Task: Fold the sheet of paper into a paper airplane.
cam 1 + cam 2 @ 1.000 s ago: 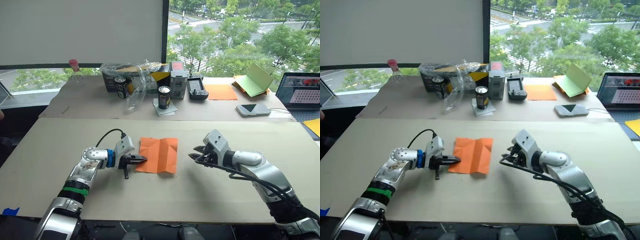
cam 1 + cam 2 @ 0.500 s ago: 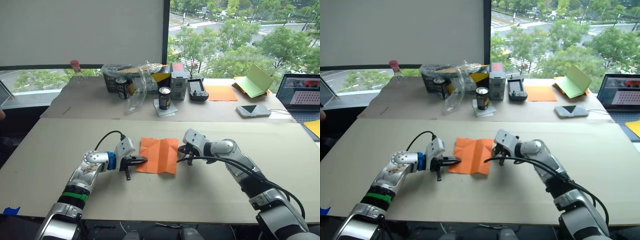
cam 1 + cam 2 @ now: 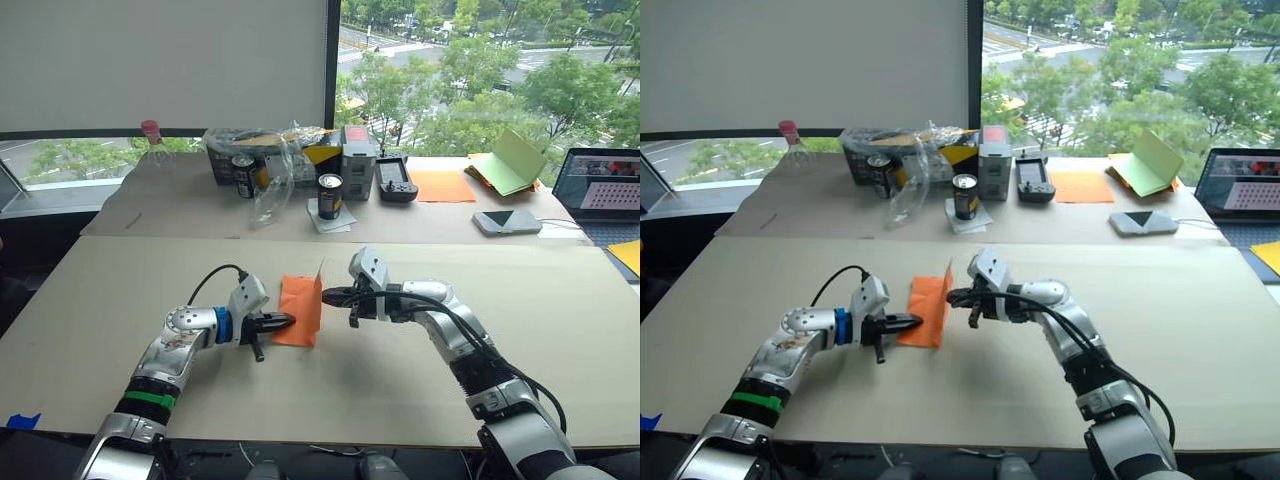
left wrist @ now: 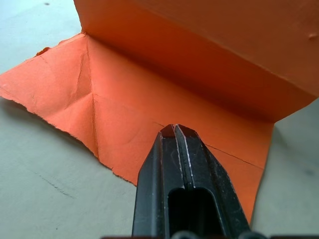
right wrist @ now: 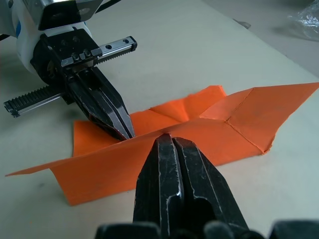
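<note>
The sheet of paper (image 3: 301, 309) is bright orange and creased, lying mid-table between both arms. Its left half rests flat on the table while its right half stands raised, almost upright. My left gripper (image 3: 284, 321) is shut, and its tips press down on the flat half (image 4: 114, 119) near the centre crease. My right gripper (image 3: 326, 294) is also shut, with its tips against the back of the raised flap (image 5: 239, 127). In the right wrist view, the left gripper (image 5: 124, 133) touches the paper just beyond that flap. No paper airplane shape has formed.
On the far table stand two cans (image 3: 328, 194), a crumpled plastic bag (image 3: 272, 165), boxes, a black controller (image 3: 395, 179), a paler orange sheet (image 3: 441, 184), a green booklet (image 3: 510, 158), a phone (image 3: 505, 219) and a laptop (image 3: 605, 182). A bottle (image 3: 151, 142) stands far left.
My right gripper has swept leftwards across the table and pushed the paper's right half up from flat to nearly upright. The left gripper has stayed pressed on the left half.
</note>
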Tool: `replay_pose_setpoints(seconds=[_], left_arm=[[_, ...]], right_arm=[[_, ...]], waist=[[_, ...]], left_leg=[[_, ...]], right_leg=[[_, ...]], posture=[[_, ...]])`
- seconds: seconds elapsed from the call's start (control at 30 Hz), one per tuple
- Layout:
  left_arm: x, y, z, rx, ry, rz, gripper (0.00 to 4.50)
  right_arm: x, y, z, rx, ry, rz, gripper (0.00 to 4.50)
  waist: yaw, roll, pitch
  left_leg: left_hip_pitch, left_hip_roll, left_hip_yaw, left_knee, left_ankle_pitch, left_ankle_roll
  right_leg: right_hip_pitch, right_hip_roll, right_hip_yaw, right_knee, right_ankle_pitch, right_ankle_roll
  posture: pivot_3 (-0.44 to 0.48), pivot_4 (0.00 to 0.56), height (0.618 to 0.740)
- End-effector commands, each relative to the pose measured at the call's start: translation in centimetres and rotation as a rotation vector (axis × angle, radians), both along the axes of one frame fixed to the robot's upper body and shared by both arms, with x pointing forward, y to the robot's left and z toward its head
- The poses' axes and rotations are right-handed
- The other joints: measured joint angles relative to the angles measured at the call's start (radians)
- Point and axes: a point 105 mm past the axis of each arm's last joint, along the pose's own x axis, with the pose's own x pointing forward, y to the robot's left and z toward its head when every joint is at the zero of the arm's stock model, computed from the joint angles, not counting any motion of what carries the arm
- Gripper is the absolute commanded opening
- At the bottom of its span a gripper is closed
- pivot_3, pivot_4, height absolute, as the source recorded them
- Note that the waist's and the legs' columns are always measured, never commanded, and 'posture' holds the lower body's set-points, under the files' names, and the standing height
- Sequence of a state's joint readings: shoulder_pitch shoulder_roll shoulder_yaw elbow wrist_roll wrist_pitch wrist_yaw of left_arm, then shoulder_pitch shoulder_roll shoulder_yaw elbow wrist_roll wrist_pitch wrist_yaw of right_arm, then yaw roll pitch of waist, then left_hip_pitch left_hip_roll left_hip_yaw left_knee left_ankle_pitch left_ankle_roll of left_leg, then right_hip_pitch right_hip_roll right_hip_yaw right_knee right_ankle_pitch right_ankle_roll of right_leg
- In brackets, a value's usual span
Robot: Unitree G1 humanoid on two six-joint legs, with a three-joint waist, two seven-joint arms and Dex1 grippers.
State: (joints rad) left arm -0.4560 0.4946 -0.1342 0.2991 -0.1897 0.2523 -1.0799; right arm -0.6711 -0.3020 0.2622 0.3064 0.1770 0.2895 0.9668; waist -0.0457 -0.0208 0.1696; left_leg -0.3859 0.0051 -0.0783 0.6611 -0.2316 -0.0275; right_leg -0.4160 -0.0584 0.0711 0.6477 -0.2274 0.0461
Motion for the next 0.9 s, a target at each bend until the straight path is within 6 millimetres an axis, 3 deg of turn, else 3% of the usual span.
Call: replay_pose_setpoints(seconds=[0.03,0.33,0.6,0.73,0.9], left_arm=[[-0.6,1.0,-1.7,0.044,0.064,0.031,0.00],[0.0,4.1,-0.4,0.038,0.010,0.149,0.00],[1.8,6.5,5.2,-0.213,-0.110,0.318,0.00],[1.8,5.0,8.1,-0.340,-0.146,0.251,0.00],[1.6,2.1,7.6,-0.283,-0.137,0.136,0.00]], right_arm=[[0.0,1.3,0.7,0.023,-0.039,0.015,0.06],[0.5,2.5,-2.7,-0.070,0.051,-0.040,0.06],[0.7,3.2,-4.6,-0.125,0.098,-0.068,0.06],[0.6,3.0,-5.5,-0.170,0.106,-0.086,0.06],[0.5,2.9,-5.7,-0.183,0.098,-0.091,0.06]], waist=[[0.000,0.000,0.000],[-0.015,0.000,0.000],[-0.024,0.000,0.000],[-0.021,0.000,0.000],[-0.023,0.000,-0.001]], left_leg=[[0.000,0.000,0.000,0.000,0.000,0.000],[0.000,0.001,0.000,-0.001,0.000,0.000],[-0.001,0.002,0.000,-0.001,0.000,0.000],[-0.001,0.002,0.000,-0.001,0.000,0.000],[0.000,0.002,0.000,-0.001,0.000,0.000]], right_leg=[[-0.001,0.000,0.000,0.000,0.000,0.000],[-0.003,0.000,0.000,0.001,0.000,0.000],[-0.005,0.001,-0.001,0.002,0.000,0.000],[-0.004,0.001,-0.001,0.002,0.000,-0.001],[-0.003,0.001,-0.001,0.002,0.000,-0.001]], posture=[[0.000,0.150,0.732],[0.000,0.150,0.732],[0.000,0.150,0.732],[0.000,0.150,0.732],[0.000,0.150,0.732]])
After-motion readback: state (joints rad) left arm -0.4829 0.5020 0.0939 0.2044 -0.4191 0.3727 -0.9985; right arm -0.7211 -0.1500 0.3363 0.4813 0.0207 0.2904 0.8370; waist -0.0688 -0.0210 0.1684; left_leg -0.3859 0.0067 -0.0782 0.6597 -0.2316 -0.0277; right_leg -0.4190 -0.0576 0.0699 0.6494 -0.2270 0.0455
